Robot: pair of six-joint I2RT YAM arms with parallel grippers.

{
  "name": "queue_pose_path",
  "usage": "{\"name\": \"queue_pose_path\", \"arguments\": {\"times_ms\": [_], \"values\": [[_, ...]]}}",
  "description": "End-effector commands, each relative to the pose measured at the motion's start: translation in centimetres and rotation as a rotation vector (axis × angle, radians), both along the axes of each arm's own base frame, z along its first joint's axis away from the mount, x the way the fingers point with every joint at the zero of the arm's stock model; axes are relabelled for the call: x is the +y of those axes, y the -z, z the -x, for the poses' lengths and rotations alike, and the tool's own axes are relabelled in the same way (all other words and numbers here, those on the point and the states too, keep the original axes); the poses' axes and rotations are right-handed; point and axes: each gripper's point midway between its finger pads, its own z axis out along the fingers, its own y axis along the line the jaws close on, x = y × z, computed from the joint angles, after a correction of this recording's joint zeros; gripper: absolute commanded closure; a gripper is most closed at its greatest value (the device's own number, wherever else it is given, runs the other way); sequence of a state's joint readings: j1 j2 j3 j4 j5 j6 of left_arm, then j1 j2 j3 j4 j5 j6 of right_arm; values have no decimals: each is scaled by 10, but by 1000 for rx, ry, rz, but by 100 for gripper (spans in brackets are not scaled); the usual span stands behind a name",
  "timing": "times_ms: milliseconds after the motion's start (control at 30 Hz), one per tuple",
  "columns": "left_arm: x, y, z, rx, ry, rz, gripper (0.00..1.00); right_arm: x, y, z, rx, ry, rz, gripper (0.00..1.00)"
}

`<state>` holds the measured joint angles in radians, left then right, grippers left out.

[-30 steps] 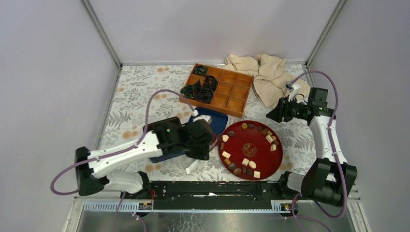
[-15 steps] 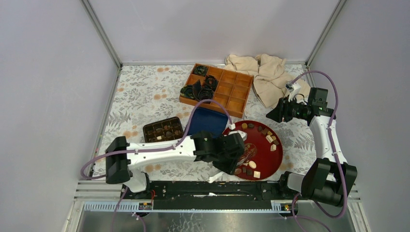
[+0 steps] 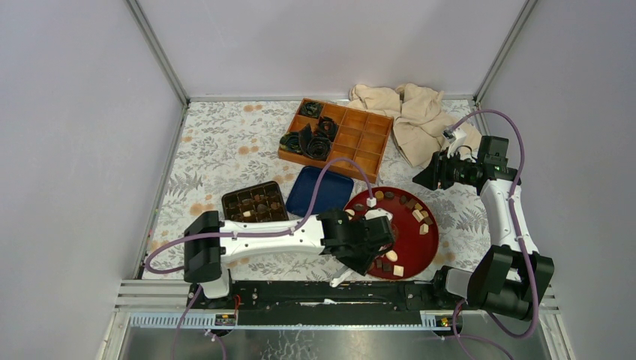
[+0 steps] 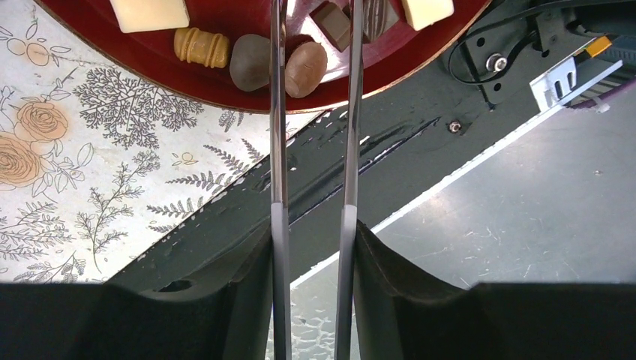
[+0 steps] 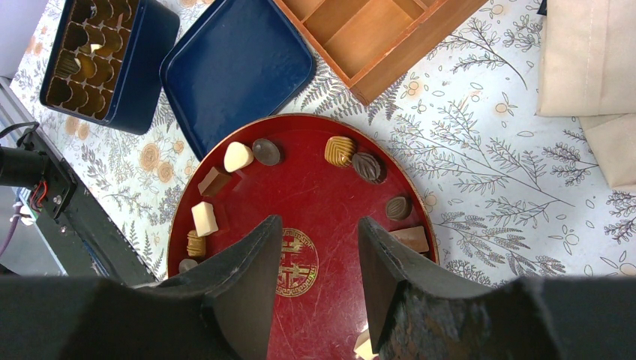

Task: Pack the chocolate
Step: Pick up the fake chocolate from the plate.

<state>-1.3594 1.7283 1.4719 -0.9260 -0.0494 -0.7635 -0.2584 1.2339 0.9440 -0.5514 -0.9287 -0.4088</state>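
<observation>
Packing partly done
Much chocolate (image 5: 238,156) lies on the plate (image 5: 330,202); the box (image 5: 150,52) left of it is part filled. Left claw (image 4: 313,22) and right claw (image 5: 319,221) hover over the plate, jaws apart, empty.

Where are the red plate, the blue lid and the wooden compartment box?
red plate (image 5: 322,202), right wrist view, bare red surface.
blue lid (image 5: 236,75), right wrist view, its flat inside.
wooden compartment box (image 3: 358,141), top view, empty compartment floor.

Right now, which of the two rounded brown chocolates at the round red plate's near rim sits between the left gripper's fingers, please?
The mid-brown oval; the darker one lies outside them.
</observation>
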Motion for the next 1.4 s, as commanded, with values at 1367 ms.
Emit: {"name": "queue_pose_path", "arguments": {"times_ms": [1367], "values": [[5,8,-9,-106,-14,-110,75,1,-1,2,-1,-16,-9,51]]}}
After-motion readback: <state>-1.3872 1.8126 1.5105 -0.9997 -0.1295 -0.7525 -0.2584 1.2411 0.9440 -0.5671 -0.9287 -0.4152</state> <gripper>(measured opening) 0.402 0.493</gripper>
